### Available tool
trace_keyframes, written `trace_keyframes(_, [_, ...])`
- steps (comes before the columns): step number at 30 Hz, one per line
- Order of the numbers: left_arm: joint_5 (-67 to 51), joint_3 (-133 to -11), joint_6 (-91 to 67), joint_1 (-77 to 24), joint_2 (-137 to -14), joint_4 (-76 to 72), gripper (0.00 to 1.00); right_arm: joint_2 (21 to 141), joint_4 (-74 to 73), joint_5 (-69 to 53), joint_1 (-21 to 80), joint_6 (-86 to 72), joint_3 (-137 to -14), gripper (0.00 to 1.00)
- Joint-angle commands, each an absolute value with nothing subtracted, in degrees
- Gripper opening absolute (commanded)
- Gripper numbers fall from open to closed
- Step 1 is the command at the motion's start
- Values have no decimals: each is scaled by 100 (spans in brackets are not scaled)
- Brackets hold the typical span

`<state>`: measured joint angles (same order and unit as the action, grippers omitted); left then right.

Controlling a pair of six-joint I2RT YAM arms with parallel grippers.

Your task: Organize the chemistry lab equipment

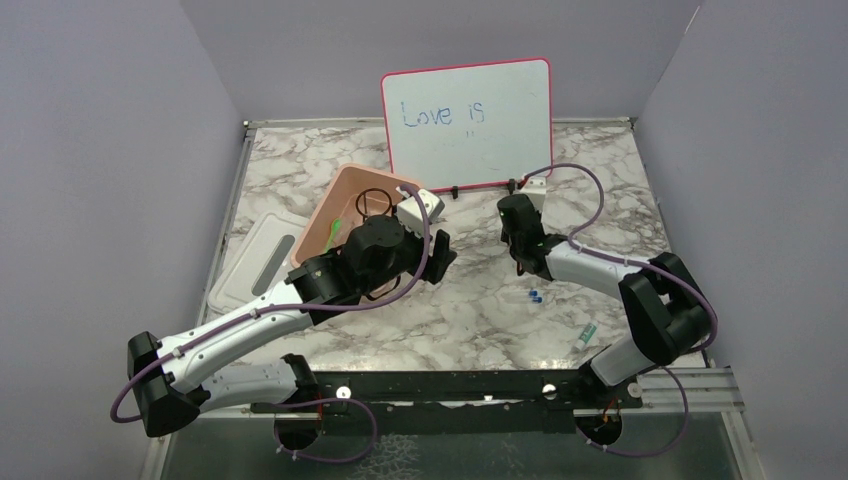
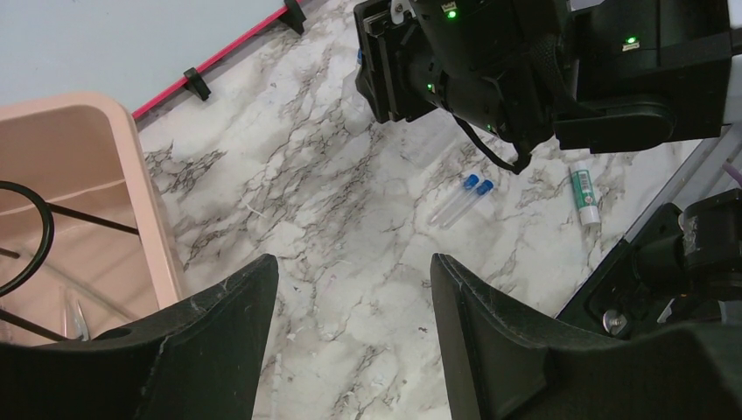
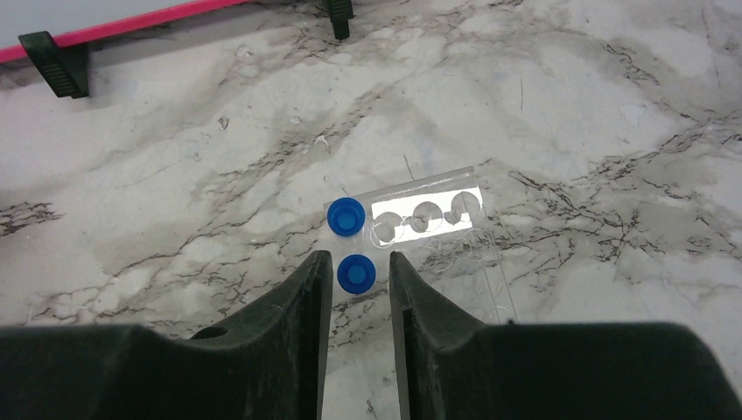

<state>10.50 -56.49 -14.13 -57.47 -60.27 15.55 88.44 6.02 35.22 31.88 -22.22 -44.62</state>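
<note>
Right gripper (image 3: pixel 360 261): released; its jaws stood either side of one blue-capped tube (image 3: pixel 355 274) without pinching it, at the end of a clear rack (image 3: pixel 429 214).
Left gripper (image 2: pixel 354 262): spread wide and empty over the counter (image 2: pixel 350 359), beside the pink tub (image 2: pixel 157 227).
Loose tubes (image 2: pixel 464 197): two lay side by side on the counter.
Tripod stand (image 1: pixel 375 202), green-handled tool (image 1: pixel 334 232): both lay inside the tub.

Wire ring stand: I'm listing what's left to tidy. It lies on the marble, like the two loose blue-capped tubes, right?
Not quite. The wire ring stand is inside the pink tub, as the left wrist view shows. The two blue-capped tubes do lie loose on the marble table.
</note>
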Motion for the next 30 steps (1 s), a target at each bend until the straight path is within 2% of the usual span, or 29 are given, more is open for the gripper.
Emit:
trace_keyframes(1, [1060, -5678, -1442, -5731, -6066, 1459, 67, 8673, 19, 3598, 3195, -2588, -4759, 47])
trace_keyframes(5, [1072, -5714, -1454, -5728, -6098, 1505, 68, 8244, -615, 3516, 3190, -2833, -4914, 59])
trace_keyframes(11, [1028, -5727, -1523, -5713, -6108, 1535, 70, 7555, -1860, 3291, 3198, -3591, -5055, 60])
trace_keyframes(20, [919, -5654, -1635, -5713, -6117, 1492, 72, 6881, -4470, 2925, 3184, -6225, -4605, 51])
trace_keyframes(30, [820, -5632, -1644, -5713, -6184, 1482, 73, 6494, -4064, 2291, 3185, -7490, -3405, 41])
